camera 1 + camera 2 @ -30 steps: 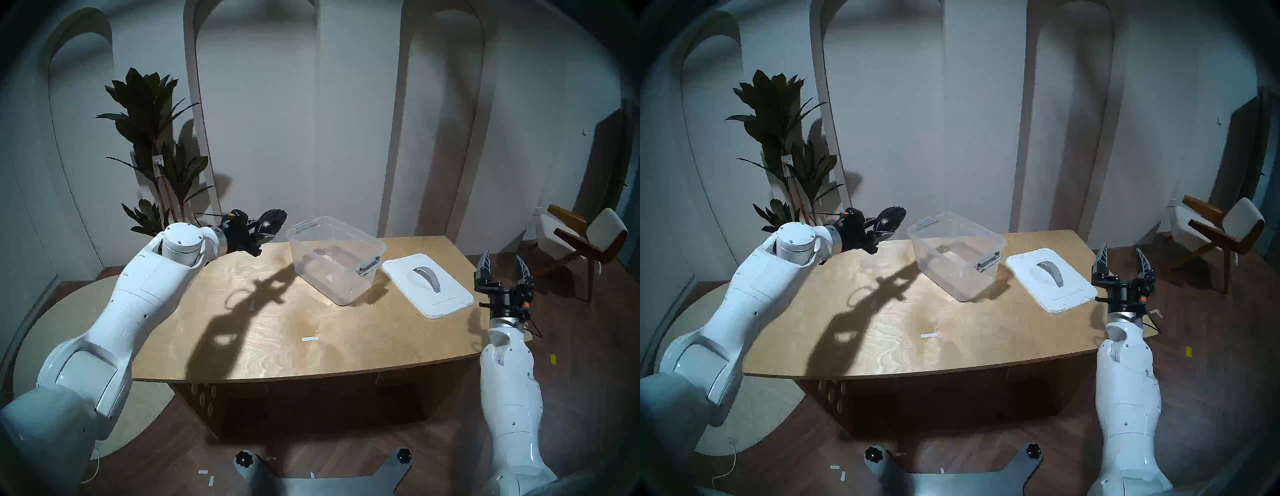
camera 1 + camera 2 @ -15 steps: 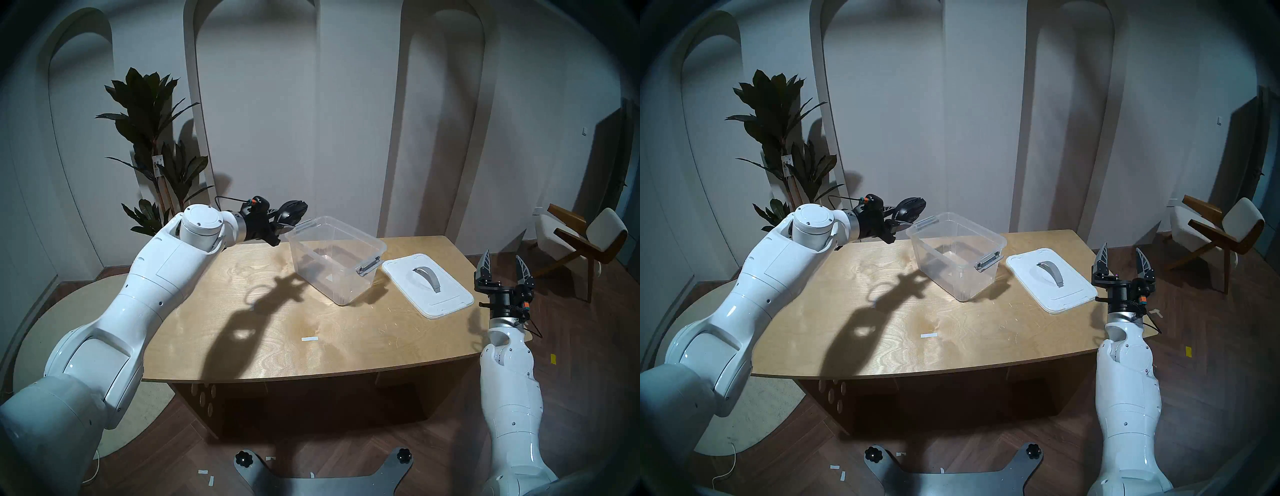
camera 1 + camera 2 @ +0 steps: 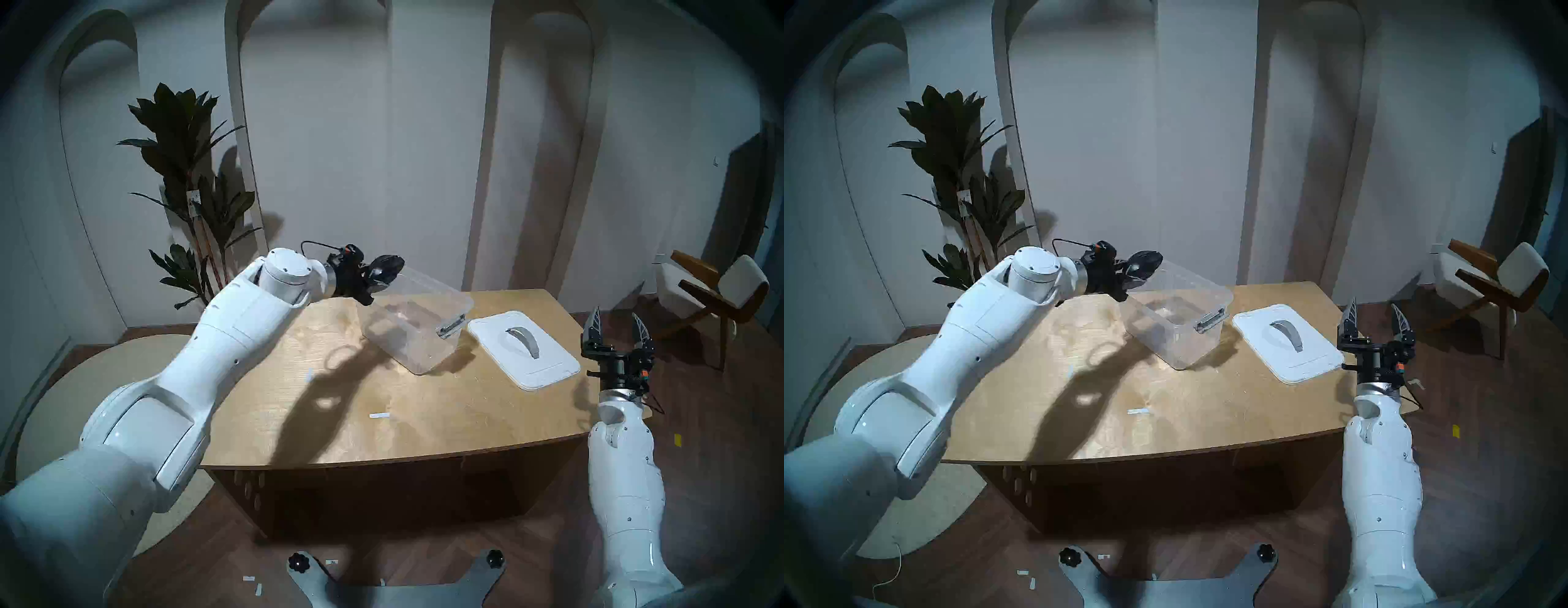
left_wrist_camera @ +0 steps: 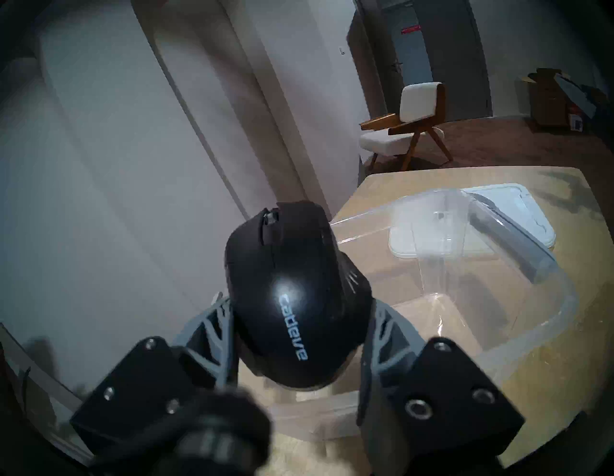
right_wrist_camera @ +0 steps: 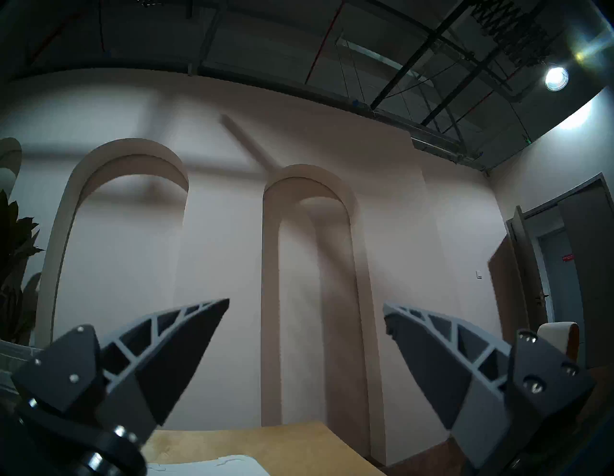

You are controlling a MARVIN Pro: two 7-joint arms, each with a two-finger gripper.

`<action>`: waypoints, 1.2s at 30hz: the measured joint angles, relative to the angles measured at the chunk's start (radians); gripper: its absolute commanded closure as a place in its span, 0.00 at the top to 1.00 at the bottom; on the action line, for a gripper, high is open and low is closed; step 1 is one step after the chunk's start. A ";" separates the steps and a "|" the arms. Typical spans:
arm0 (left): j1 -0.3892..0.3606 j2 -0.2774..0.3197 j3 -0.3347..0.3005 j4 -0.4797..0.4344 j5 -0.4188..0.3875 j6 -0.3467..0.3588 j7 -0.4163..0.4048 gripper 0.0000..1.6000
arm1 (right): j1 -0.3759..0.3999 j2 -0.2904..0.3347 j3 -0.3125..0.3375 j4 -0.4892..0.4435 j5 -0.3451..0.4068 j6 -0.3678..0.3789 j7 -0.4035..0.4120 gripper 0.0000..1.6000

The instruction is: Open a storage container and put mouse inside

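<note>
The left pincer [image 3: 379,276] is gripping the mouse [image 3: 385,268] and, having swung right from beyond the surface's [image 3: 322,429] far-left edge, is now holding it over the left rim of the storage container [image 3: 418,322], so release is probably next. The lid [image 3: 524,349] is lying right; the right pincer [image 3: 617,325] is waiting open, empty.
</note>
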 measured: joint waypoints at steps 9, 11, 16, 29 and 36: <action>-0.054 -0.102 0.031 0.168 -0.018 0.001 0.065 1.00 | 0.000 0.000 0.000 0.000 0.000 0.000 0.000 1.00; -0.068 -0.125 0.031 0.209 -0.018 -0.007 0.078 1.00 | 0.000 0.000 0.000 0.000 0.000 0.000 0.000 1.00; -0.097 -0.152 0.025 0.269 -0.018 -0.035 0.102 1.00 | 0.000 0.000 0.000 0.000 0.000 0.000 -0.001 1.00; -0.069 -0.103 -0.022 0.131 0.033 -0.220 0.317 1.00 | 0.000 0.001 -0.001 0.001 0.000 0.000 -0.001 1.00; 0.012 -0.053 -0.077 0.032 0.025 -0.255 0.420 1.00 | 0.000 0.001 -0.001 0.003 0.000 0.000 -0.001 1.00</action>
